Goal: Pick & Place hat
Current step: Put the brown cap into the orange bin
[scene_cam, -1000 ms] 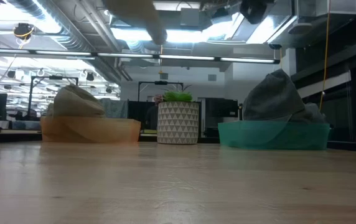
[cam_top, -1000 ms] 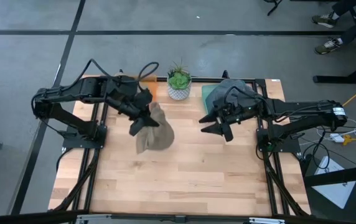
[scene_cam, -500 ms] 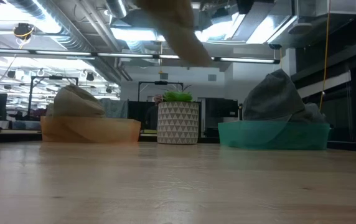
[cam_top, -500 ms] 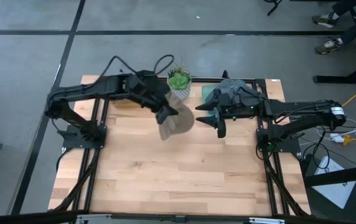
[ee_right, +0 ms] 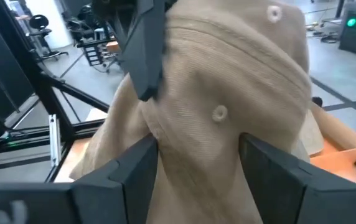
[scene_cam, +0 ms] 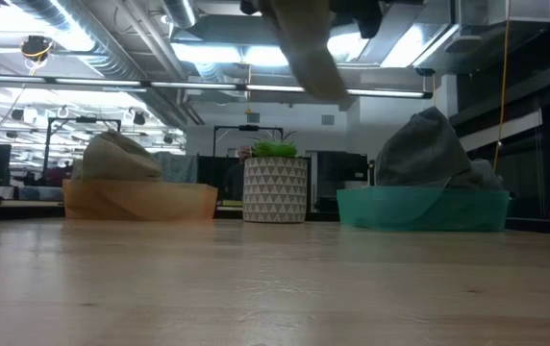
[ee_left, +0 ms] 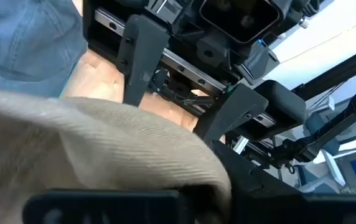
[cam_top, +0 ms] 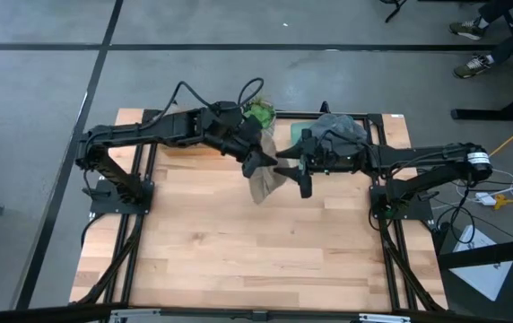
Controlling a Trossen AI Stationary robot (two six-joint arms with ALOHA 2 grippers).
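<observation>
High view: wood table (cam_top: 239, 260) on grey floor, plant pot (scene_cam: 275, 189) at back between orange bin (scene_cam: 140, 201) and teal bin (scene_cam: 419, 209). Left gripper (cam_top: 258, 161) pinches tan hat (cam_top: 267, 182) aloft mid-table. Right gripper (cam_top: 294, 170), fingers spread either side of hat. Since a second ago, hat carried rightward; right gripper moved in to meet it.

Hat (cam_top: 264, 182) between both claws, seemingly midair

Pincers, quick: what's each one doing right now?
Left pincer: shut on the tan hat, held up above the table.
Right pincer: open, fingers on either side of the hat, not clamped yet.
</observation>
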